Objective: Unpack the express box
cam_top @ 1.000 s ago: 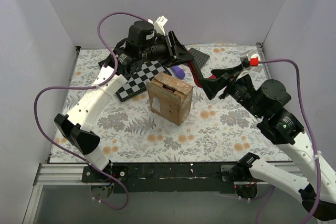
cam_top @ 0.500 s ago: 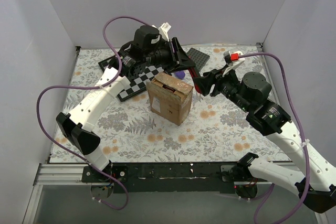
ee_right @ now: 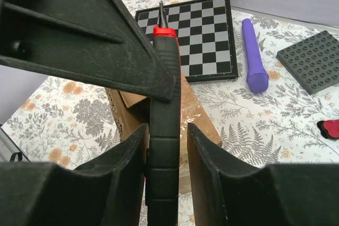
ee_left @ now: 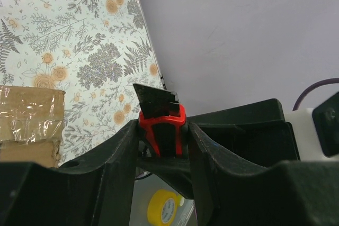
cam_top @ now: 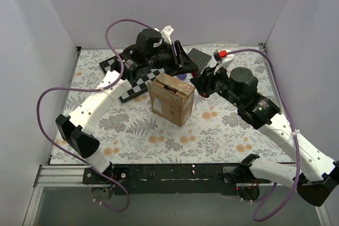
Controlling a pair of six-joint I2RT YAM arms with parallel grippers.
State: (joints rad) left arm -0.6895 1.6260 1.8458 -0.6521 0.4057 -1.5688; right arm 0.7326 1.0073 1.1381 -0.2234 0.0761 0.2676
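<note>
The express box (cam_top: 171,99), a brown carton with glossy tape on top, stands mid-table; its taped top shows as the express box (ee_right: 200,114) and a corner as the express box (ee_left: 29,117). Just behind its far right corner my left gripper (cam_top: 189,67) is shut on a red and black utility knife (ee_left: 161,129), blade out. My right gripper (cam_top: 199,83) meets it from the right. In the right wrist view the knife's black handle (ee_right: 164,146) stands between the right gripper's (ee_right: 167,130) fingers. One finger touches the handle. A thin gap remains at the other.
A chessboard (cam_top: 139,79) lies behind the box, with a purple cylinder (ee_right: 254,51) and a dark grey studded plate (cam_top: 202,56) to its right. A small red and black piece (ee_right: 329,128) lies on the floral mat. White walls close in three sides. A yellow tape roll (ee_left: 161,207) shows at the bottom of the left wrist view.
My right arm has swung left up to the left gripper, and its jaws have narrowed around the knife handle. The left gripper has hardly moved, still holding the knife. The box has not moved.
</note>
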